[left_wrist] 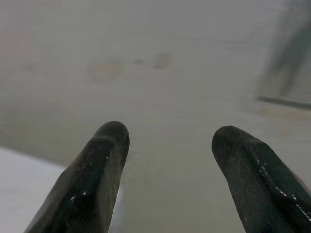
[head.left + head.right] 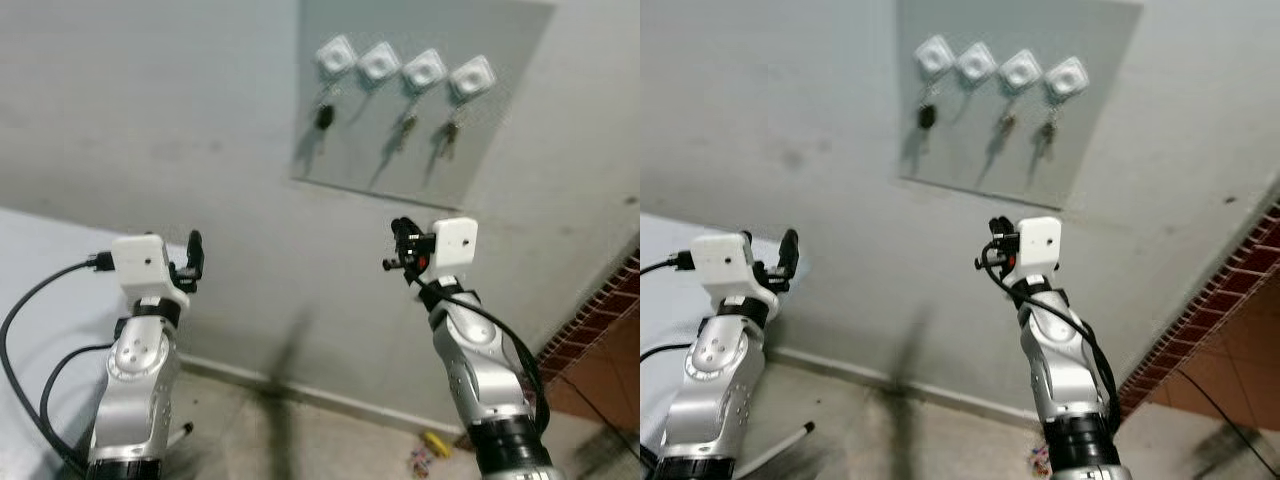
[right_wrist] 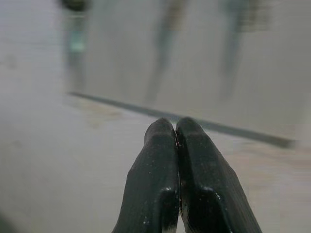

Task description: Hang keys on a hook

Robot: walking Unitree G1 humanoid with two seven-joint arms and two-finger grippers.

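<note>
Keys [image 2: 325, 117] dangle from square white hooks [image 2: 336, 55]; right claw [image 3: 176, 127] pressed closed.

Glossy white plastic hooks [image 2: 404, 66] on a matt grey panel [image 2: 500, 150]; brushed silver metal arms [image 2: 140, 380]

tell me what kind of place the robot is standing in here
Probably a home entryway or hallway wall. A grey panel carries four white hooks in a row, with keys hanging under three of them. Below run a pale skirting board and bare floor, with a brick edge at the right.
</note>
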